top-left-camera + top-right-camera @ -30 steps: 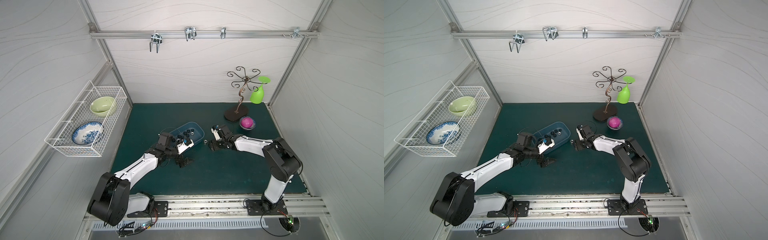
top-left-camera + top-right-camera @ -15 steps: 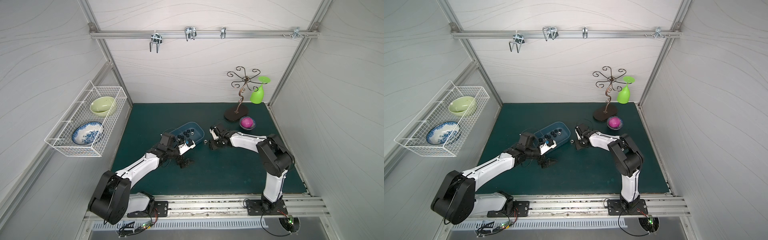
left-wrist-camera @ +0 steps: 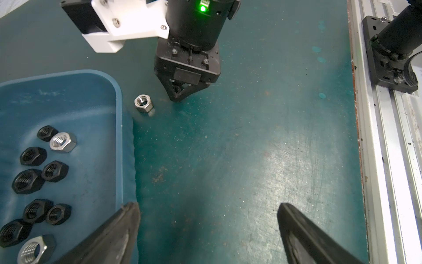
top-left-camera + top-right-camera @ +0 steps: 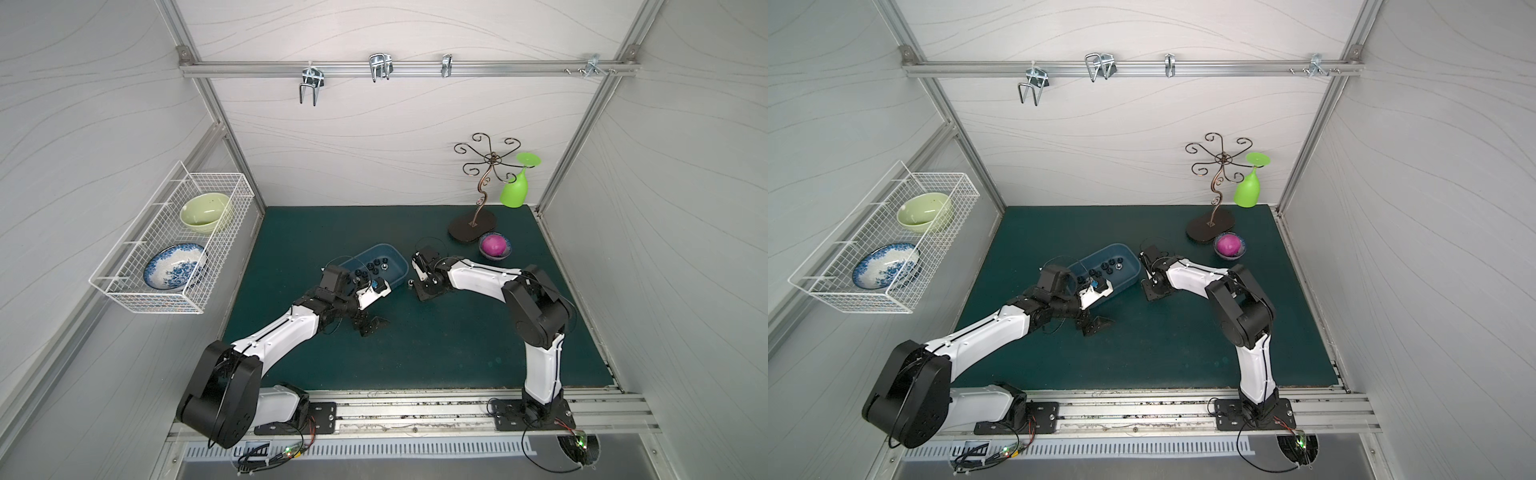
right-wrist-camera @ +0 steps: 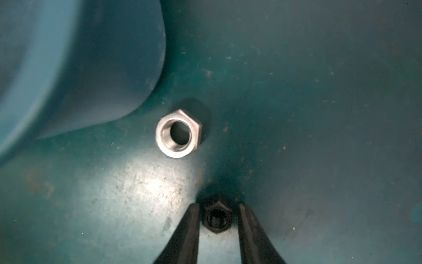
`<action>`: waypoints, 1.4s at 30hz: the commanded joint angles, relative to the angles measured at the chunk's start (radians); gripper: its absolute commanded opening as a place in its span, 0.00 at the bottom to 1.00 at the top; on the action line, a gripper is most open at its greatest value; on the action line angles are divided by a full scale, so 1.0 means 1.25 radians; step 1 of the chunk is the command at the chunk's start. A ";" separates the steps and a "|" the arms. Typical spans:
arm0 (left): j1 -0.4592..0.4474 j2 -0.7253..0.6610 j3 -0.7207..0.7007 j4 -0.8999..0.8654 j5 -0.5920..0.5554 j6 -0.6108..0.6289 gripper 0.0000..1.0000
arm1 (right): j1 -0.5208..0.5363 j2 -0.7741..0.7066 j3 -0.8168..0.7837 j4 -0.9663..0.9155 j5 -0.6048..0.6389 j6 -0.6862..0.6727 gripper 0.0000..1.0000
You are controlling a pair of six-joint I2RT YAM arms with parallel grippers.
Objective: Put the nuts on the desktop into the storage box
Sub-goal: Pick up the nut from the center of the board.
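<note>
Two loose nuts: one small shiny six-sided silver nut point(image 5: 179, 137) of metal and one small six-sided black nut point(image 5: 218, 220) lie flat on the dark teal-green tabletop point(image 4: 457, 332), near each other but apart.
Silver nut: just beside a rounded corner of the shallow blue-grey plastic storage box point(image 3: 118, 109), not touching it.
Nuts in the box: nine show in the left wrist view, seven black nuts point(image 3: 33, 156) and two silver ones point(image 3: 62, 142), lying on the box floor.
Right gripper point(image 5: 218, 206): down at the tabletop, its jaws narrow, one on each side of the black nut, with a thin gap showing on both sides.
Left gripper point(image 3: 206, 209): over the tabletop next to the box, its jaws wide apart with nothing between them.
Small bowl with a pink ball point(image 4: 494, 245): stands well apart from the nuts, toward the back wall.
</note>
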 commanded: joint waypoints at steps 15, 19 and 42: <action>-0.001 0.001 0.059 -0.043 -0.016 0.033 0.99 | 0.007 -0.023 0.030 -0.085 -0.037 0.021 0.17; 0.012 -0.011 0.102 -0.102 0.016 0.045 0.99 | 0.010 -0.068 0.041 -0.109 -0.063 0.021 0.16; 0.213 -0.081 0.228 -0.285 0.167 0.099 0.99 | 0.100 -0.142 0.235 -0.200 -0.101 -0.033 0.16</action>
